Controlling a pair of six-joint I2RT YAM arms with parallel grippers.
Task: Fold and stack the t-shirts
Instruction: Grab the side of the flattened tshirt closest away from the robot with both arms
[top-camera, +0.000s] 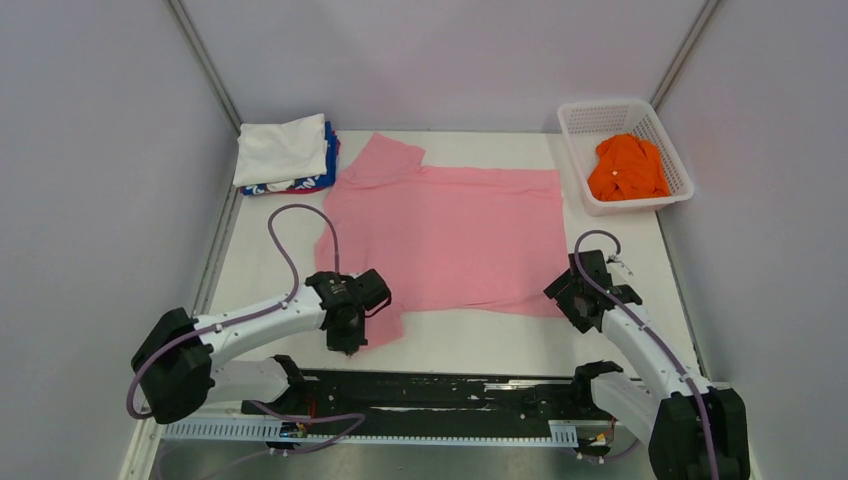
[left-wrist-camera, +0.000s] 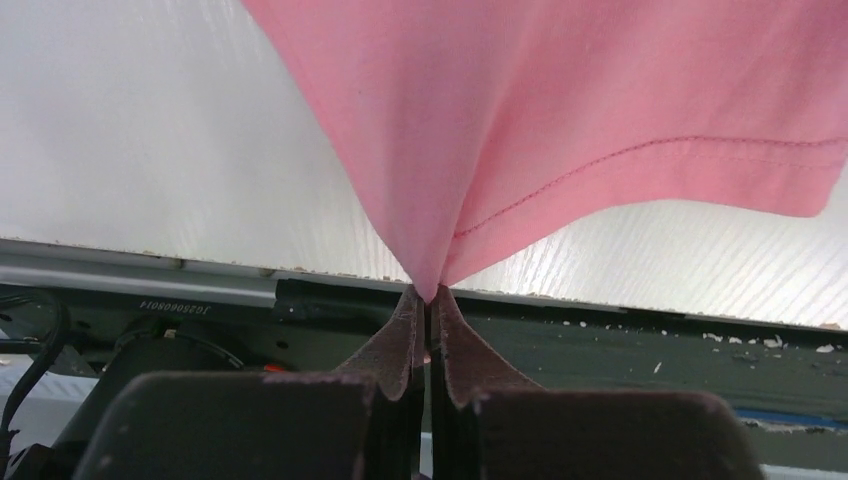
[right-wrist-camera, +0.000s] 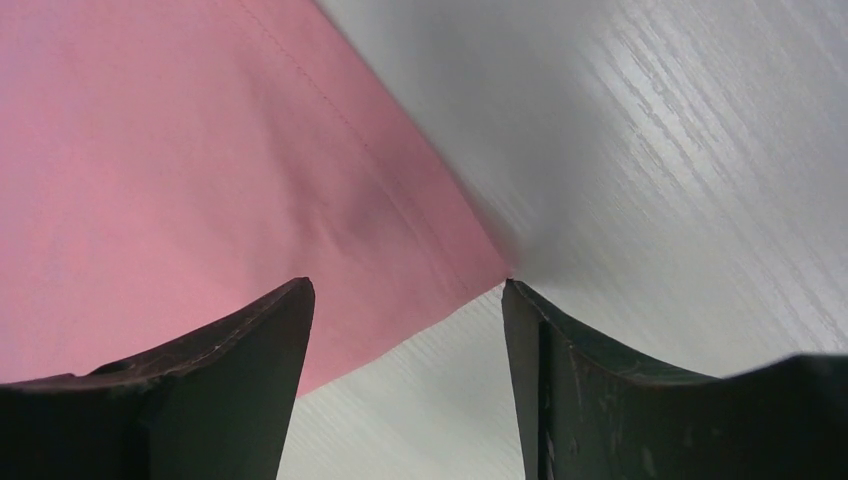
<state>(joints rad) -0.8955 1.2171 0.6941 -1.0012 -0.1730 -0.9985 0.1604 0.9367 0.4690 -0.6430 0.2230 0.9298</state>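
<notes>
The light pink t-shirt (top-camera: 450, 225) lies spread flat across the middle of the table. My left gripper (top-camera: 345, 335) is shut on its near left sleeve; in the left wrist view the pink t-shirt (left-wrist-camera: 560, 110) is pinched to a point between my closed fingertips (left-wrist-camera: 428, 298). My right gripper (top-camera: 572, 300) is open at the near right corner of the shirt; in the right wrist view the pink t-shirt's corner (right-wrist-camera: 200, 180) lies between my spread fingers (right-wrist-camera: 405, 290), not gripped. A folded white t-shirt (top-camera: 280, 148) lies on a folded blue/red one (top-camera: 328, 172) at the back left.
A white mesh basket (top-camera: 578, 150) stands at the back right with the orange t-shirt (top-camera: 627, 167) in it. Grey walls enclose the table on three sides. The black base rail (top-camera: 430, 395) runs along the near edge.
</notes>
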